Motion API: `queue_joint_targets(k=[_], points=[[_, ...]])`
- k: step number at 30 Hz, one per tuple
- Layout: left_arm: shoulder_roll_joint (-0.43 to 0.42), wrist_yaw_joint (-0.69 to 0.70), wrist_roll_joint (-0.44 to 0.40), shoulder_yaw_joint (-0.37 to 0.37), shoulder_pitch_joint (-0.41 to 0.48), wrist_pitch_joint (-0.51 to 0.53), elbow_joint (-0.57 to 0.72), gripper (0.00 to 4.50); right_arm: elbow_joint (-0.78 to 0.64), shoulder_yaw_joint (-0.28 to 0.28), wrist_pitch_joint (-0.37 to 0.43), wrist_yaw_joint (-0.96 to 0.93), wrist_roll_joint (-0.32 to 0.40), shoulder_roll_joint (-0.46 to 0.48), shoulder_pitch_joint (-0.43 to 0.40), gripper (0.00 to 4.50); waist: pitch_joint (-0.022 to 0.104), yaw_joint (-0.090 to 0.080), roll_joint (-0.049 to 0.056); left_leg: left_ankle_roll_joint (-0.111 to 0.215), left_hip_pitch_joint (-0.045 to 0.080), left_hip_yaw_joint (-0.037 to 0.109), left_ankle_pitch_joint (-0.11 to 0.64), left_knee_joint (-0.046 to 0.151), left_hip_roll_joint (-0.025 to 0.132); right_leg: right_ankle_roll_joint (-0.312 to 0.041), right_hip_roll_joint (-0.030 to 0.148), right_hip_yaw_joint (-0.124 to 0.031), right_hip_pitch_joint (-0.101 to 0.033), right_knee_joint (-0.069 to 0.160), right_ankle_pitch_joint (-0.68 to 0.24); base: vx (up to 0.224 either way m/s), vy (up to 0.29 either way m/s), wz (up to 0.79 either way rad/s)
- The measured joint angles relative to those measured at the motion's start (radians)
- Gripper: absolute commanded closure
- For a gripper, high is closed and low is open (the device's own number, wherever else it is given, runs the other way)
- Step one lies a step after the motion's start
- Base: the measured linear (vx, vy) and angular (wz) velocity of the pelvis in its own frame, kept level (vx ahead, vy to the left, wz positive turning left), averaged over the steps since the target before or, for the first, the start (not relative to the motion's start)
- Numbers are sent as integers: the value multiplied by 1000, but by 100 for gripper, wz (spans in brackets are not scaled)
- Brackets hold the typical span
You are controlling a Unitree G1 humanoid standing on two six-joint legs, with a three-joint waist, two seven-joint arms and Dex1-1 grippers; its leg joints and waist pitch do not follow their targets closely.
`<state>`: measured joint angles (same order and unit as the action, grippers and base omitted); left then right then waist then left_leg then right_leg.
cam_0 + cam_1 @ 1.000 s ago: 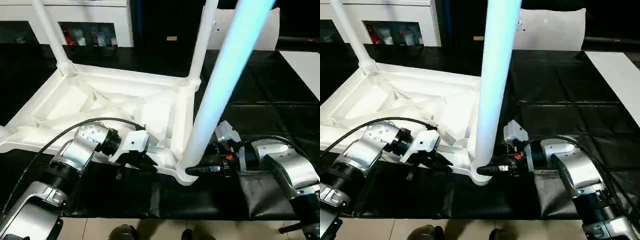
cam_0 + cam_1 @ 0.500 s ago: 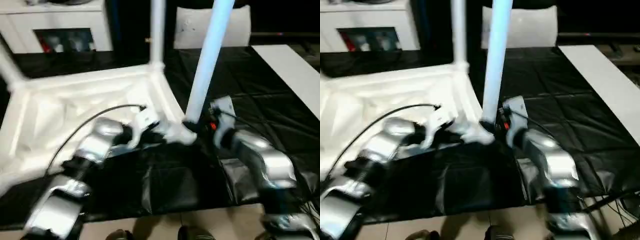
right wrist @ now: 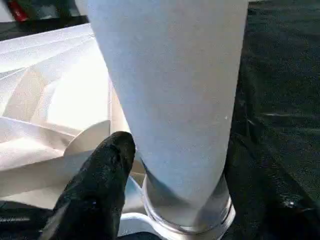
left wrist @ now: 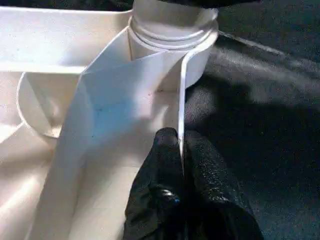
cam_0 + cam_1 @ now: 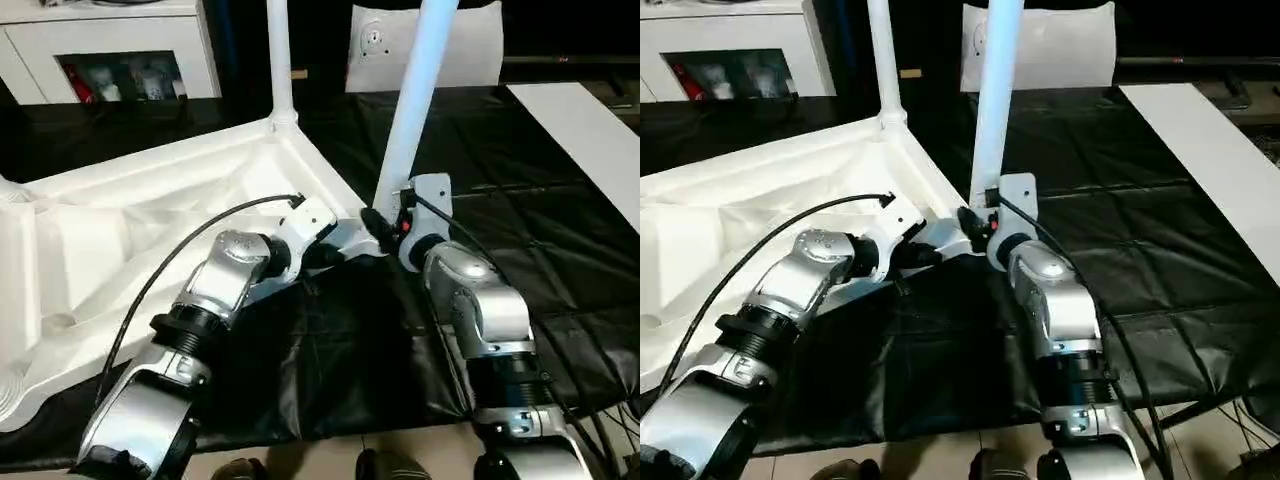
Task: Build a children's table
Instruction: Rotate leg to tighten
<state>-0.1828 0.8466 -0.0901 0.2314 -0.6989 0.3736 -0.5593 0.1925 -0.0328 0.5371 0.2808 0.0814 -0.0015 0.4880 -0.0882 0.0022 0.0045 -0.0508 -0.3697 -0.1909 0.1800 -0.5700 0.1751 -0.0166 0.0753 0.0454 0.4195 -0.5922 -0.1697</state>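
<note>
The tabletop point(image 5: 150, 215) lies upside down on the black sheet point(image 5: 520, 200), ribbed underside up. Three legs stand upright in its corner sockets: one at each far corner point(image 5: 279, 60), one at the near right corner point(image 5: 415, 95), the corner closest to both grippers.

Step in hand, by my judgement: seating the near right leg in its socket point(image 4: 172, 27).

Left gripper point(image 4: 181, 150): fingers point(image 4: 162, 150) closed narrowly on the thin upright rim of the tabletop, just beside the socket collar. The rim edge runs between the two black pads, so the hold steadies the corner rather than the leg.

Right gripper point(image 3: 165, 165): at the base of the leg, just above the socket. One black finger point(image 3: 107, 165) presses against the tube's side; the opposite finger shows on the tube's other side (its contact is inferred, not observed). I read this as a grasp around the leg.

The leg appears upright and its foot sits inside the collar; whether it is fully home cannot be told.

Next move calls for a firm downward press or twist along the leg's axis while the left hold keeps the corner from sliding on the sheet. The remaining corners then need checking.
</note>
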Motion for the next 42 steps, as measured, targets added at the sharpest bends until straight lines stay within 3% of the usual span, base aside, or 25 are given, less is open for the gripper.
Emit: queue_joint_targets(k=[7, 11, 17, 21, 29, 33, 34, 42], points=[[-80, 128, 10, 29, 37, -119, 26, 450, -81, 49, -36, 227, 53, -118, -85, 74, -1, 5, 2, 0, 0, 0, 0, 3, 1, 1, 0, 1, 1, 1, -1, 0, 0, 0], [-161, 281, 39, 51, 65, -233, 27, 450, -116, 118, -107, 481, 82, -303, -134, 36, -5, 28, 7, 0, 0, 0, 0, 2, 1, 1, 0, 1, 0, 0, -1, 0, 0, 0], [-218, 461, 77, 90, 79, -297, 46, 450, -151, 151, -135, 744, 158, -414, -134, 36, -8, 63, 11, 0, -2, -3, 0, -2, 0, 1, 2, 0, -1, -1, -1, 0, 0, 0], [-270, 540, 87, 100, 83, -351, 44, 450, -152, 163, -154, 875, 198, -485, -146, 36, -8, 70, 11, 1, -2, -3, 0, -3, 1, 1, 2, 0, -1, -2, -1, 0, 0, 0], [-305, 636, 94, 124, 85, -422, 43, 450, -146, 210, -185, 1033, 209, -539, -158, 112, -8, 88, 10, 1, -2, -3, 0, -4, 1, 1, 2, 0, -1, -2, -1, 0, 0, 0], [-310, 654, 97, 126, 86, -429, 44, 450, -121, 226, -196, 1051, 215, -540, -139, 126, -8, 88, 10, 1, -3, -3, 0, -5, 1, 1, 2, 0, -1, -3, -1, 0, 0, 0], [-310, 654, 97, 126, 86, -430, 44, 450, -116, 229, -197, 1054, 219, -539, -135, 151, -8, 88, 10, 1, -3, -3, 0, -5, 1, 1, 2, 0, -1, -3, -1, 0, 0, 0], [-311, 672, 97, 131, 86, -441, 44, 450, -99, 236, -193, 1062, 225, -530, -133, 206, -8, 89, 9, 1, -3, -3, 0, -5, 1, 1, 2, 1, -1, -3, -1, 0, 0, 0]])
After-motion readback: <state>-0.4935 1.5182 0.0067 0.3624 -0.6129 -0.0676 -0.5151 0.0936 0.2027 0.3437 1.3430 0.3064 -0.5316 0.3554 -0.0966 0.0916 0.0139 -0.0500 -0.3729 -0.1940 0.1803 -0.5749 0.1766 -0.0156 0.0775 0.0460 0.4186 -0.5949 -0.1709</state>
